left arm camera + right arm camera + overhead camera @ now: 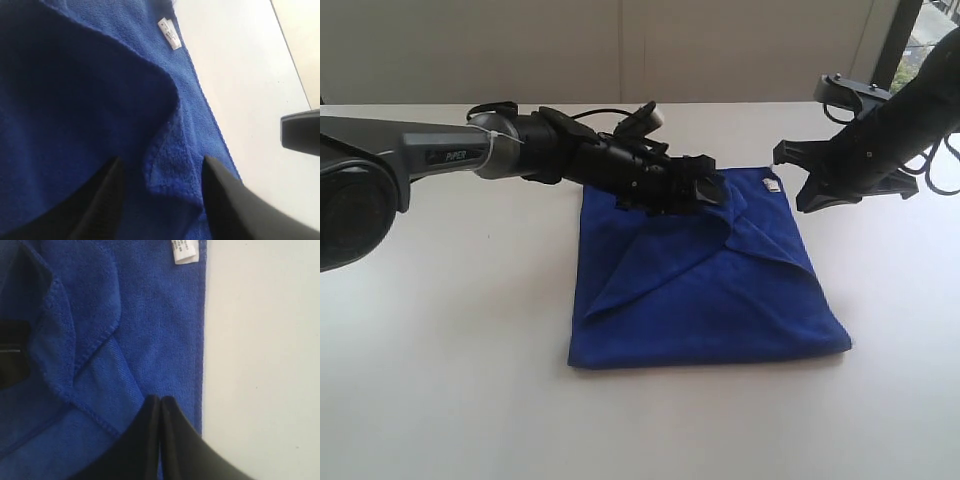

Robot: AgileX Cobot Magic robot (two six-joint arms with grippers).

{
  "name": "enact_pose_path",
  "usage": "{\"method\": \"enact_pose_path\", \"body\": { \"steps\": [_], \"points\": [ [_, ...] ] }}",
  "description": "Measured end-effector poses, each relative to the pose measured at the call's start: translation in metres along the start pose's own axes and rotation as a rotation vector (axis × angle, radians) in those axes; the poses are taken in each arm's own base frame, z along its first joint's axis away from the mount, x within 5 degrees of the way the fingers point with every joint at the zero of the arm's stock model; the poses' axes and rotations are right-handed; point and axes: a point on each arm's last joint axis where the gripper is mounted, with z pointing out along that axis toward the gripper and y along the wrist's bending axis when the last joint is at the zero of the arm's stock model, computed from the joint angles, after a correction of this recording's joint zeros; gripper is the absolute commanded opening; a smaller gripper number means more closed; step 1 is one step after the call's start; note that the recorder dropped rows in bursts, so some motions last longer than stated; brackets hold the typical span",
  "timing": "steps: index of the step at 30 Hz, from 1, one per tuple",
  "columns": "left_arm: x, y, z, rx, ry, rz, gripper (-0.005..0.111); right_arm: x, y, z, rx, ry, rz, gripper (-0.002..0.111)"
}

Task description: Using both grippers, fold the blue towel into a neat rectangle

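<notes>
Blue towel point(710, 290) lies flat on the table point(440, 380), one corner folded inward. On my left arm point(570, 150) the jaws stand apart over that flap, holding nothing, I judge so it settles. On the right arm point(880, 130) the jaws are closed and empty beside the tag point(772, 183).

Blue towel point(720, 300) flat, a corner flap folded diagonally over, white tag point(772, 184) at far-right corner.

Open table point(440, 380) around blue towel point(700, 290)
</notes>
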Motion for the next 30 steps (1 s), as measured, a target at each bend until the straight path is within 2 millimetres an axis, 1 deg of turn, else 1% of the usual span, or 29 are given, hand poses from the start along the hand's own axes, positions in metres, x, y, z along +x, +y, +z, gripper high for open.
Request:
{"method": "enact_pose_path", "body": {
  "steps": [4,6,8,10,14,18,20,25,27,30],
  "points": [
    [0.007,-0.002,0.008,0.005,0.018,0.000,0.054,0.000,0.000,0.000,0.002,-0.005,0.000,0.000],
    [0.011,-0.003,0.012,0.007,0.029,0.001,0.050,0.000,0.000,0.000,0.002,-0.005,0.000,0.000],
    [0.012,-0.004,0.013,0.009,0.031,0.003,0.043,0.000,0.000,0.000,0.002,-0.005,0.000,0.000],
    [0.012,-0.004,0.013,0.008,0.030,0.002,0.032,0.000,0.000,0.000,0.002,-0.005,0.000,0.000],
    [0.011,-0.004,0.013,0.004,0.025,0.002,0.014,0.000,0.000,0.000,0.002,-0.005,0.000,0.000],
    [0.011,-0.004,0.013,0.002,0.021,0.001,0.003,0.000,0.000,0.000,0.002,-0.005,0.000,0.000],
    [0.010,-0.002,0.011,0.011,0.030,-0.003,0.000,0.000,0.000,0.000,0.001,-0.003,0.000,0.000],
    [0.005,0.008,-0.002,0.048,0.061,-0.023,0.000,0.000,0.000,0.000,0.001,-0.002,0.000,0.000],
    [-0.002,0.009,-0.012,0.062,0.060,-0.023,0.000,0.000,0.000,0.000,0.001,-0.002,0.000,0.000],
    [-0.013,0.004,-0.032,0.060,0.062,0.027,0.000,0.001,0.000,0.000,-0.003,0.007,-0.028,0.000]
  ]
}}
